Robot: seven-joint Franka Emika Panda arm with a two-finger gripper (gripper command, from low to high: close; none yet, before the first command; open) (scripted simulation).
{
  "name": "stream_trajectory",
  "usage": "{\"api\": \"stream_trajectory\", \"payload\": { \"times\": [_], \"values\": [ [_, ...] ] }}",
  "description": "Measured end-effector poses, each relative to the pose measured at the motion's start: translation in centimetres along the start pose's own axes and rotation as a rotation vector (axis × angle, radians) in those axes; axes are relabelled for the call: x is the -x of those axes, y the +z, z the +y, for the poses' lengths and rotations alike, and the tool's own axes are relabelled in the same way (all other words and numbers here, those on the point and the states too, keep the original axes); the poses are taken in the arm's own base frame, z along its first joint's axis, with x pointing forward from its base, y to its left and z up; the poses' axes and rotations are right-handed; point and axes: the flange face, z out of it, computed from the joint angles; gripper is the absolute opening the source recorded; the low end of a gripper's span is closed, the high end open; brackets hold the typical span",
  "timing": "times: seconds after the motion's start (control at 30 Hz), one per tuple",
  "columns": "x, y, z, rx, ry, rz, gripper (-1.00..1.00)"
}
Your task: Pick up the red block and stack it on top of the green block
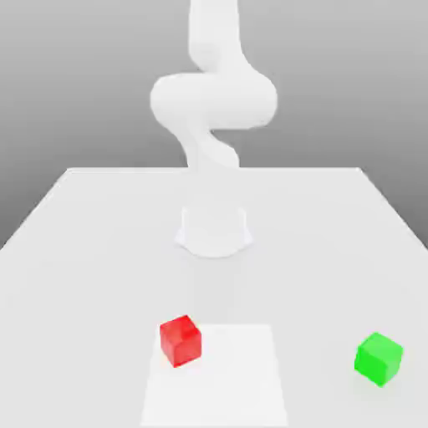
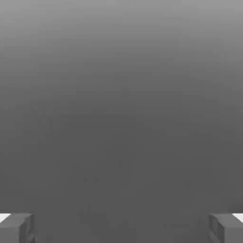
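Red block (image 1: 180, 339) sits upright on table (image 1: 84, 251).

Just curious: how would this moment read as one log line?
pincer open, holding nothing | red block on table, untouched | green block apart | stacking not begun

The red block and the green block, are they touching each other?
Apart. In the exterior view the red block and the green block sit separately, with bare table between them.

White arm (image 1: 213, 109) rising from its round base (image 1: 214, 231) at centre frame, bending out the top edge. Gripper (image 2: 121, 228) spread wide, fingertips (image 2: 16, 227) at opposite corners, nothing between.
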Motion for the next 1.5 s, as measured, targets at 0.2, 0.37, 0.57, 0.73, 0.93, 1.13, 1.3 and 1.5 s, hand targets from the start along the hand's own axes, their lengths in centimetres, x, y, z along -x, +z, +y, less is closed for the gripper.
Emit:
{"api": "stream_trajectory", "payload": {
  "times": [0.2, 0.37, 0.57, 0.73, 0.93, 1.13, 1.3, 1.5],
  "values": [
    [2.3, 14.7, 5.6, 0.206, 0.281, -0.100, 0.00],
    [6.2, 24.3, 12.8, 0.394, 0.514, -0.150, 0.00],
    [13.2, 32.1, 23.6, 0.651, 0.800, -0.170, 0.00],
    [16.6, 35.7, 28.1, 0.723, 0.876, -0.166, 0.00],
    [18.2, 38.2, 29.9, 0.725, 0.877, -0.167, -1.00],
    [17.8, 37.7, 29.5, 0.724, 0.877, -0.165, -1.00],
    [16.0, 34.3, 27.2, 0.724, 0.876, -0.165, -1.00],
    [16.2, 34.5, 22.9, 0.726, 0.851, -0.167, -1.00]
  ]
}}
